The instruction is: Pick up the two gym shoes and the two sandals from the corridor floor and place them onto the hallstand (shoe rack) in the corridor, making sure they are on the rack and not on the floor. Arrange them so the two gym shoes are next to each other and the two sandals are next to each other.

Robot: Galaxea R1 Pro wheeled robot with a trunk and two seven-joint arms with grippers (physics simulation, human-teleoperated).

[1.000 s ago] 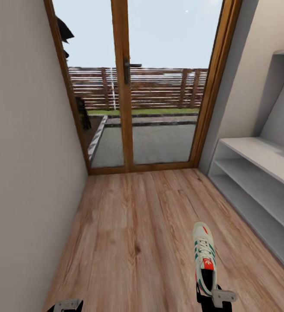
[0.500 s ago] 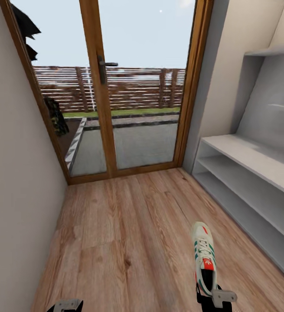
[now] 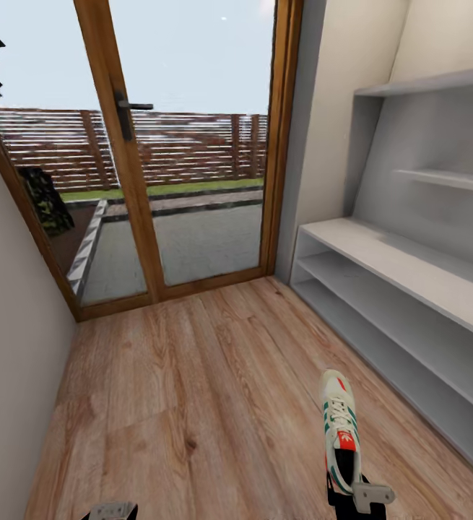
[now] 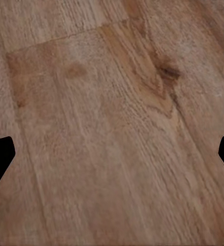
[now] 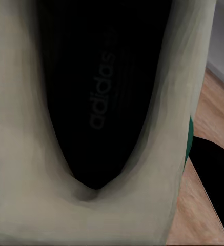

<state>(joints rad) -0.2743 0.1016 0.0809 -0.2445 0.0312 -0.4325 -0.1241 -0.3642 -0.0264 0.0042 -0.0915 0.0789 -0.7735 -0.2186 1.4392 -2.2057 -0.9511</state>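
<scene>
One gym shoe (image 3: 339, 427), cream-white with green stripes and a red-orange tongue, hangs low over the corridor floor (image 3: 193, 390), toe pointing away from me. My right gripper (image 3: 357, 498) is shut on its heel end. The right wrist view looks into the shoe's black inside (image 5: 104, 92), with one dark finger (image 5: 214, 169) beside the shoe's wall. My left gripper (image 3: 110, 511) is at the lower left, open over bare planks (image 4: 112, 154). The hallstand (image 3: 409, 267) stands along the right wall, its shelves bare. The sandals are out of view.
A wood-framed glass door (image 3: 185, 180) closes the corridor's far end, with grey paving and a fence outside. A plain wall (image 3: 5, 361) runs close on the left. Stepped wall shelves (image 3: 438, 177) rise above the hallstand.
The whole view has swung to the right: the door has slid left in the picture and more of the hallstand shows. Shoe and grippers keep their place in the picture.
</scene>
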